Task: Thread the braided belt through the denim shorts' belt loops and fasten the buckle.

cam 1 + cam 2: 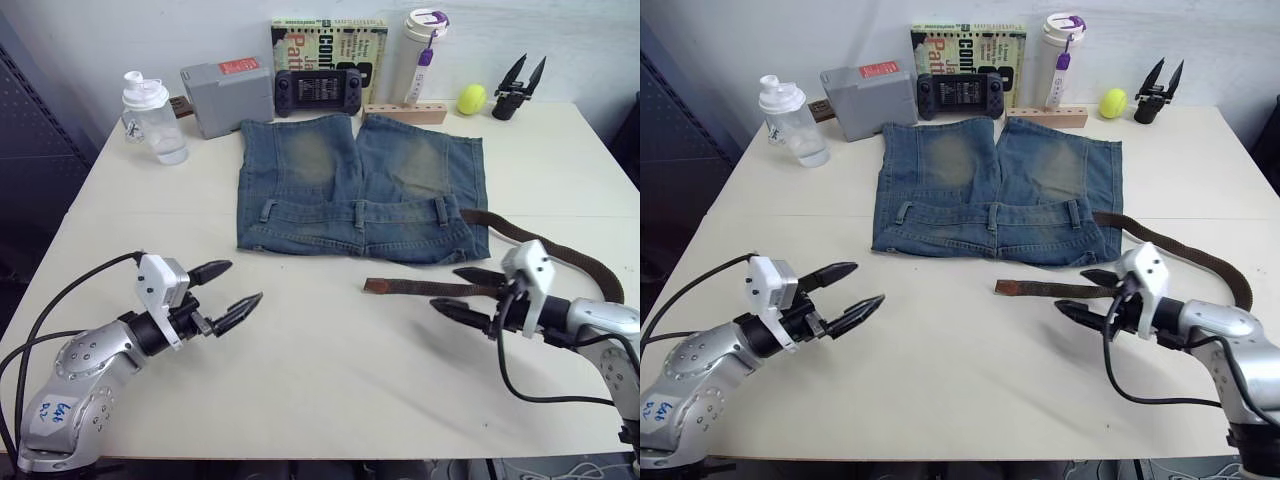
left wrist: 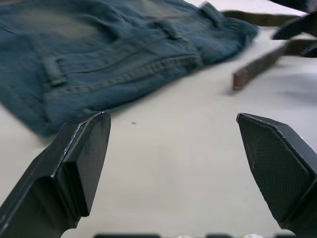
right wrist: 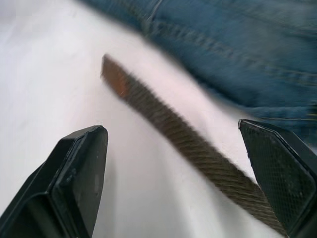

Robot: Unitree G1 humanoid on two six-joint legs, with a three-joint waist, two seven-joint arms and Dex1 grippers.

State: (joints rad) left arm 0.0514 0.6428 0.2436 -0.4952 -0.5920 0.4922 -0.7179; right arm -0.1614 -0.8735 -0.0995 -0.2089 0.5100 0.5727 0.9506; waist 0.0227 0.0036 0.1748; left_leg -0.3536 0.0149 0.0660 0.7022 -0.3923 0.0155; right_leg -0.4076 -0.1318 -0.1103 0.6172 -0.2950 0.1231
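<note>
Belt first: the braided belt (image 1: 440, 288) is lying on the counter (image 1: 330, 380) just in front of the denim shorts (image 1: 360, 190), its reddish leather tip (image 1: 377, 286) pointing toward my left, the strap curving back around my right arm and up to the shorts' right edge. I cannot make out the buckle. The belt loops (image 1: 360, 214) are standing along the waistband, which is facing me; none looks threaded yet.

I am holding my right claw (image 1: 462, 293) wide over the strap, one finger either side of it, a little behind the tip, gripping nothing. My left claw (image 1: 224, 291) is also spread wide and empty, hovering over bare counter well to the left of the tip.

Judgement: the step in hand is picking up the tip end. I should be closing near the leather, not far back, so a short stiff length is leading into the nearest loop. The left claw could be pinning the waistband, since loose denim may slide or bunch.
</note>
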